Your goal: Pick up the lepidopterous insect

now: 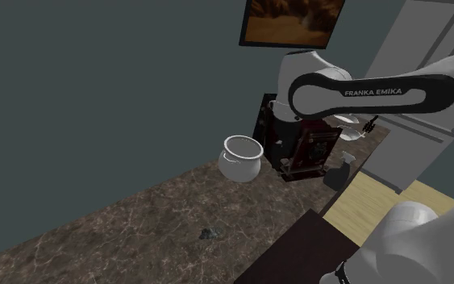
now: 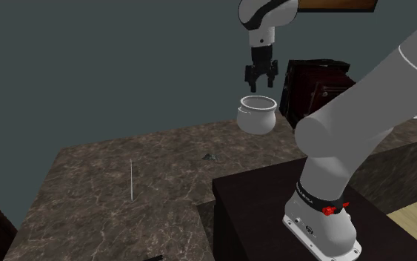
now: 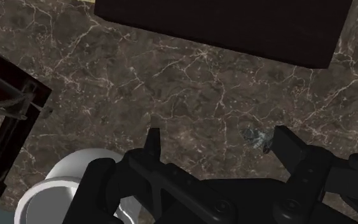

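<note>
Though the insect point(image 1: 210, 234) is a tiny blur on the tabletop point(image 1: 120, 234), the gripper point(image 2: 261, 83) hangs spread wide, empty; the arm point(image 1: 426, 90) reads "FRANKA EMIKA".

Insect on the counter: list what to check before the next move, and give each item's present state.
1. Gripper open: ok, its fingers stand well apart in the wrist view.
2. Insect in sight: ok, it lies on the marble counter.
3. Gripper centred over the insect: not ok, the insect sits near one fingertip, not midway between them.
4. Gripper down at counter height: not ok, it hangs high, above the white pot.
5. Room around the insect: ok, the pot stands apart from it.
6. Which way the insect's wings lie: cannot tell.
</note>
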`<state>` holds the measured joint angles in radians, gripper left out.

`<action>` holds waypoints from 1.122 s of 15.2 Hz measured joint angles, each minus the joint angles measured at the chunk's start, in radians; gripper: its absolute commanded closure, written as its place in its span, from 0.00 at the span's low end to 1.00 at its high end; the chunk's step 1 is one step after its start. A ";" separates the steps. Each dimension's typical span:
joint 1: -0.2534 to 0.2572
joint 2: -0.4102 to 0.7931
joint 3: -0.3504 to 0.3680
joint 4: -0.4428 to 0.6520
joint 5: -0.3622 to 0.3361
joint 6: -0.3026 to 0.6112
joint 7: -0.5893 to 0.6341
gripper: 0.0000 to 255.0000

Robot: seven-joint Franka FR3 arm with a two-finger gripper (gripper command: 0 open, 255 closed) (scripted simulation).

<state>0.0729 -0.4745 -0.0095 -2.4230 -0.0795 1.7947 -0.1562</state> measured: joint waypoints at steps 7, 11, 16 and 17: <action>0.050 0.207 0.013 -0.023 0.031 0.200 -0.075 0.00; 0.079 0.341 0.028 0.000 0.052 0.296 -0.117 0.00; 0.106 0.519 0.052 0.051 0.071 0.402 -0.174 0.00; 0.114 0.552 0.059 0.056 0.075 0.426 -0.181 0.00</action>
<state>0.1865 0.0773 0.0500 -2.3675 -0.0046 2.2204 -0.3376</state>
